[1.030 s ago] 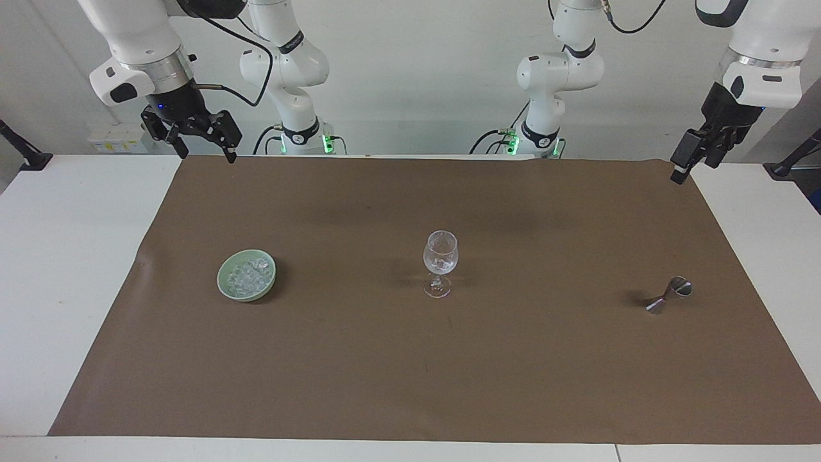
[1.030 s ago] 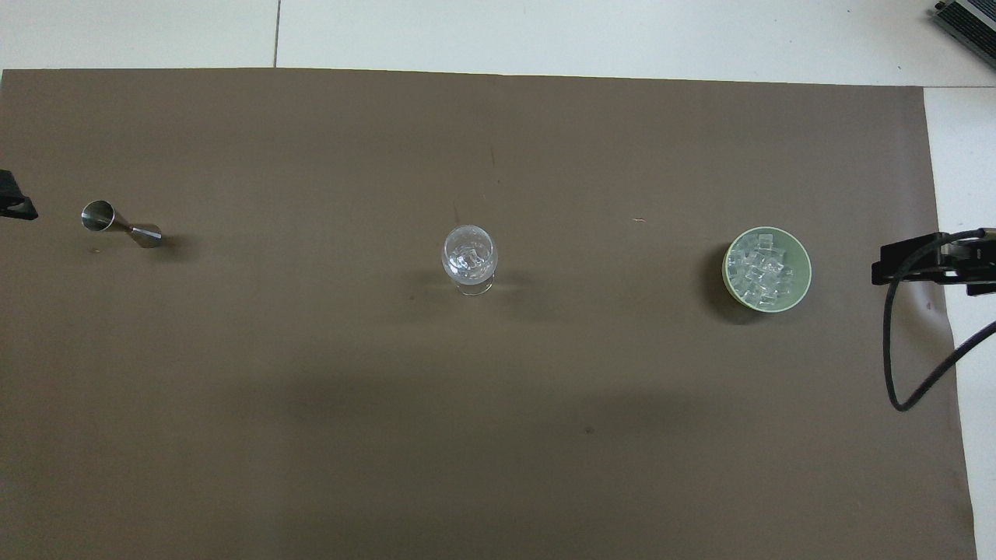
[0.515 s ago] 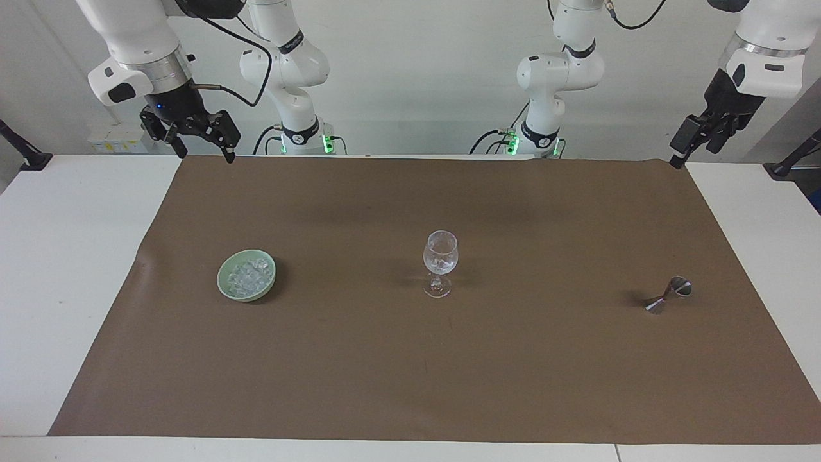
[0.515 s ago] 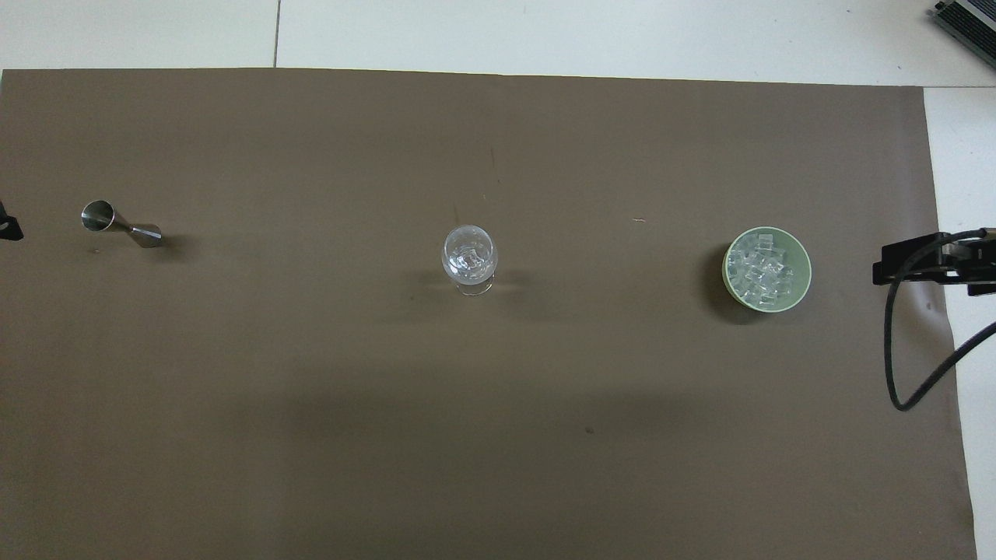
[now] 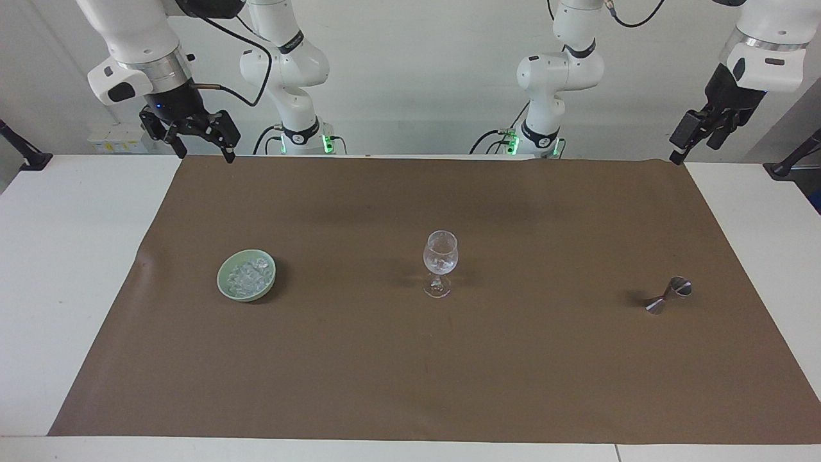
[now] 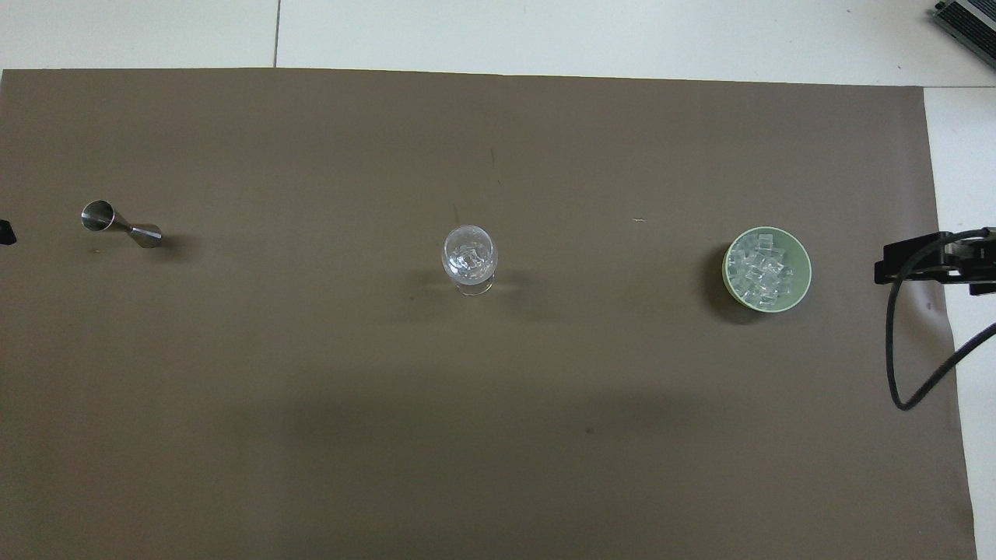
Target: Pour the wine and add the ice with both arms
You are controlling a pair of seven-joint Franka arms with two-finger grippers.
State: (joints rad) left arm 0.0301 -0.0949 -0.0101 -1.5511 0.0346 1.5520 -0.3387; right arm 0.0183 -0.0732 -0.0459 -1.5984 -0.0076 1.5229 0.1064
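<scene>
Green bowl (image 5: 246, 275) of ice (image 5: 249, 274), we see, sits untouched while our left gripper (image 5: 681, 146) and right gripper (image 5: 202, 142) hang spread wide, holding nothing.

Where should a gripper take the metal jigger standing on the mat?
Judging by its pose, at the narrow waist of the jigger, from the side: it stands upright, cones flaring either way, so fingers closing across the waist should not slip off.
</scene>
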